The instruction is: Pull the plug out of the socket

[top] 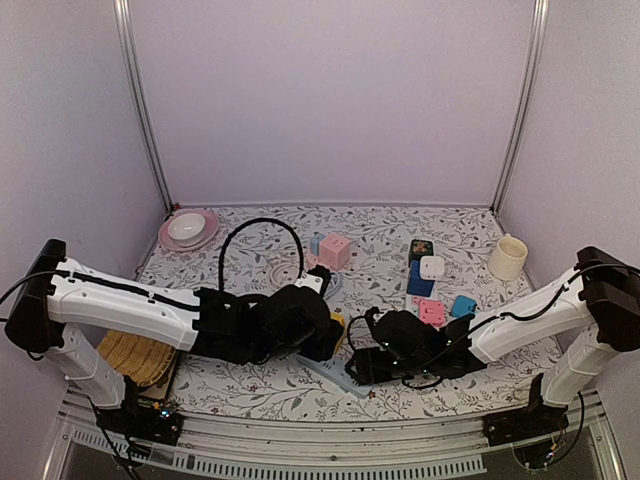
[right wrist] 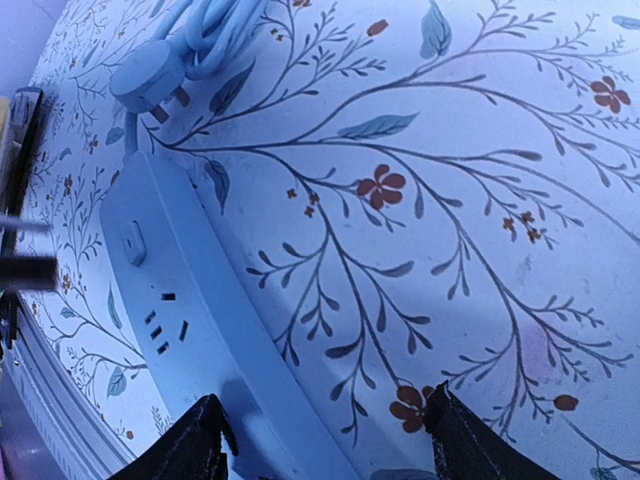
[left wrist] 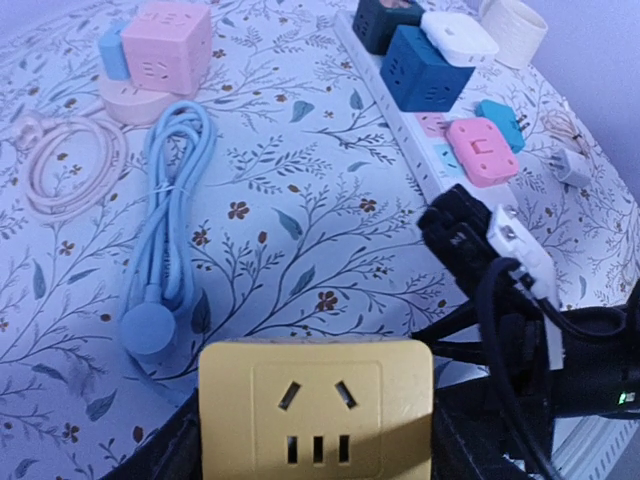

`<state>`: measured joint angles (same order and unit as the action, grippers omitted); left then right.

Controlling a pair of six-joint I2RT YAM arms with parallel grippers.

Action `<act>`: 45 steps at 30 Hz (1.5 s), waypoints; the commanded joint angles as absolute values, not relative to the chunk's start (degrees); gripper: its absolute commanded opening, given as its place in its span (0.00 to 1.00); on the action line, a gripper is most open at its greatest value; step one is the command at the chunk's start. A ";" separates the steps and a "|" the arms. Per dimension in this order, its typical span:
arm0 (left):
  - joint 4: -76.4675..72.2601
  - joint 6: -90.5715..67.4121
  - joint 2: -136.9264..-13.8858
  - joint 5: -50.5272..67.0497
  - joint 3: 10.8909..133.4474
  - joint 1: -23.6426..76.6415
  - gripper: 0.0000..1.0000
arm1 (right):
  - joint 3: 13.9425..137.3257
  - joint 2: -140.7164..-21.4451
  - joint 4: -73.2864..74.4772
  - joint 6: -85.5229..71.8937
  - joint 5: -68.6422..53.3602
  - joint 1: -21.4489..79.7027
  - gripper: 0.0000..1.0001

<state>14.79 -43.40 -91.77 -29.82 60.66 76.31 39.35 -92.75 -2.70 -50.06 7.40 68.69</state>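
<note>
A yellow square plug (left wrist: 318,410) with socket holes on its face sits between the dark fingers of my left gripper (left wrist: 318,445), which is shut on it. It is held above the table, apart from the white power strip (left wrist: 392,118). From above, the plug (top: 338,322) shows as a small yellow patch at the left gripper (top: 333,338). My right gripper (right wrist: 330,445) is open low over the near end of the power strip (right wrist: 190,320). Its left fingertip (right wrist: 205,440) is above the strip and the other is over the tablecloth. In the top view the right gripper (top: 358,368) is at the strip's end (top: 335,378).
On another strip farther back sit a dark blue cube (left wrist: 425,65) with a white adapter and a pink adapter (left wrist: 482,150). A pink cube socket (top: 335,250), a coiled light blue cable (left wrist: 165,220), a cream cup (top: 508,257), a pink plate (top: 188,230) and a woven mat (top: 135,355) lie around.
</note>
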 commanded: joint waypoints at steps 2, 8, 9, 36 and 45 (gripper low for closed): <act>16.75 -48.41 -83.95 -32.37 55.48 72.55 0.55 | 39.04 -88.80 7.28 -48.44 8.86 68.63 0.70; 8.74 -50.51 -73.85 -23.17 42.36 64.89 0.57 | 42.23 -84.47 11.62 -46.75 11.86 68.44 0.71; 6.34 -50.54 -72.38 -20.44 39.68 63.19 0.58 | 42.69 -83.97 12.30 -46.47 12.44 68.24 0.71; 1.06 -55.42 -64.43 -9.73 22.59 49.71 0.90 | 35.78 -63.47 23.11 -41.01 16.33 52.50 0.73; 11.82 -54.78 -59.91 -17.52 27.47 50.86 0.90 | 33.95 -62.99 22.92 -39.36 15.86 47.11 0.75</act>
<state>6.11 -55.11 -61.93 -12.34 24.49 50.50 34.72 -63.42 22.65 -40.99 15.70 48.97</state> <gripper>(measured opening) 0.901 0.745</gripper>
